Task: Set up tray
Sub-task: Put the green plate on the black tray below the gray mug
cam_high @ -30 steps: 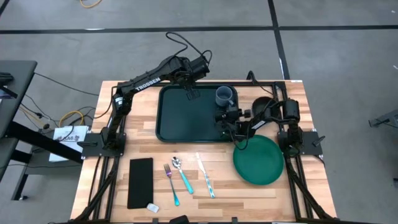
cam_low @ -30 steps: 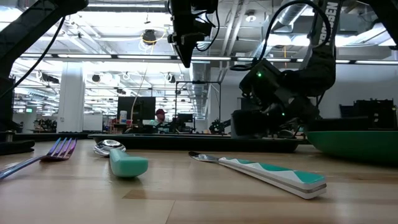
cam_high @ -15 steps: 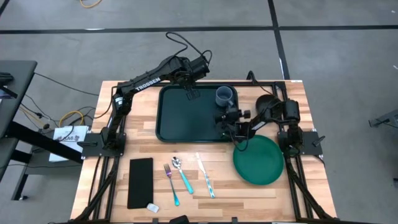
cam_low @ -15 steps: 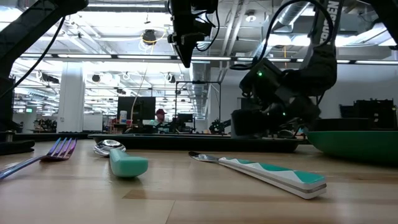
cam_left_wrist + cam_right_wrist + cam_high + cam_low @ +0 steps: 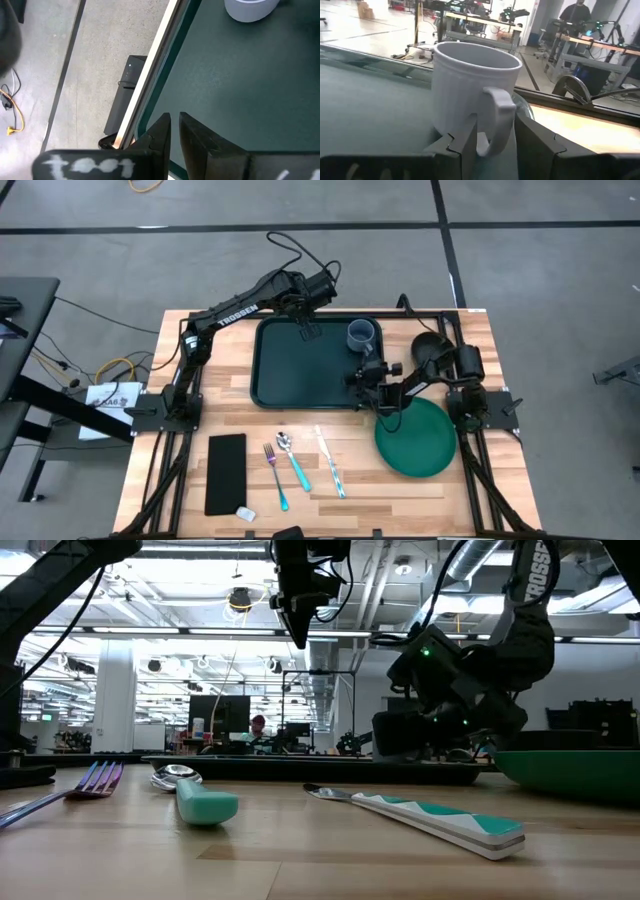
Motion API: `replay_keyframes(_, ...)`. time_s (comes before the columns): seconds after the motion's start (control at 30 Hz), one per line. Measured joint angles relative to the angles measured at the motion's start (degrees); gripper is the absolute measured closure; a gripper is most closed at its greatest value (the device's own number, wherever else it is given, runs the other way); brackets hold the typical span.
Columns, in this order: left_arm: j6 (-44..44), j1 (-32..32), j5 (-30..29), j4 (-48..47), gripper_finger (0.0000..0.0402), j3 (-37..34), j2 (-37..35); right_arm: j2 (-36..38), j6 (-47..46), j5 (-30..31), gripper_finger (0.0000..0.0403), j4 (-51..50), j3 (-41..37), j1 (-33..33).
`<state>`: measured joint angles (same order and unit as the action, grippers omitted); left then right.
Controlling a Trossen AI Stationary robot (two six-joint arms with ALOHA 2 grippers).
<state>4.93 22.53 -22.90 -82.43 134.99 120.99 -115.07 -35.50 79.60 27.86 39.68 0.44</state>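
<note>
The dark green tray point(image 5: 300, 370) lies flat on the table's far middle. A grey mug point(image 5: 361, 334) stands upright in the tray's far right corner, its handle point(image 5: 495, 117) turned toward my right gripper. My right gripper point(image 5: 495, 145) is open and low over the tray's right side point(image 5: 362, 372). Its fingers stand on either side of the handle's line, a little short of the mug. My left gripper point(image 5: 307, 330) hangs shut, pointing down, above the tray's far edge point(image 5: 172, 132).
A round green plate point(image 5: 415, 438) lies right of the tray's near corner, under my right arm. A black napkin point(image 5: 226, 472), a fork point(image 5: 272, 460), a teal-handled spoon point(image 5: 293, 462) and a knife point(image 5: 331, 464) lie near the front edge.
My right gripper has drawn back a little from the mug, toward the table's near right, and risen slightly. The mug has stayed upright where it was in the tray.
</note>
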Motion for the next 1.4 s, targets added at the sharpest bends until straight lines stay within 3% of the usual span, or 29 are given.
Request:
replay_keyframes(0.17,0.0,0.0,0.0,0.0,0.0372,0.0,0.0,0.0,-0.2,-0.2,0.0280,2.7,0.0,3.1)
replay_keyframes(0.27,0.0,0.0,0.0,0.0,0.0372,0.0,0.0,0.5,-0.4,-0.3,0.0280,9.3,0.0,5.8)
replay_keyframes(0.37,-0.1,0.0,0.0,0.0,0.0372,0.0,0.0,3.3,0.0,-0.4,0.0280,15.0,0.8,8.4)
replay_keyframes(0.53,-1.5,0.0,0.0,0.0,0.0372,0.0,0.0,10.6,0.0,-1.6,0.0280,15.5,1.9,11.4)
replay_keyframes(0.6,-2.3,0.0,0.0,0.0,0.0372,0.0,0.0,14.3,0.5,-6.8,0.0280,15.4,2.0,12.5)
replay_keyframes(0.73,-4.6,0.0,1.8,-0.4,0.0372,0.0,0.0,23.1,12.5,-29.9,0.0280,9.8,2.1,13.7)
replay_keyframes(0.8,-5.9,0.0,3.3,-1.2,0.0372,0.0,0.0,28.3,11.2,-38.4,0.0280,3.7,2.2,13.8)
replay_keyframes(0.93,-7.7,-0.5,4.5,-4.0,0.0372,0.0,0.0,40.3,-2.7,-51.9,0.0280,-19.5,4.7,12.8)
replay_keyframes(1.03,-8.7,-1.2,4.6,-5.4,0.0372,0.0,0.0,47.7,-6.8,-62.9,0.0281,-40.1,8.2,11.2)
replay_keyframes(1.2,-9.0,-2.7,5.8,-5.8,0.0372,0.0,0.0,54.2,-6.2,-72.4,0.0281,-62.7,13.1,10.5)
replay_keyframes(1.4,-10.3,-4.9,7.7,-6.1,0.0372,0.0,0.0,58.3,-5.2,-77.0,0.0281,-64.4,13.6,10.8)
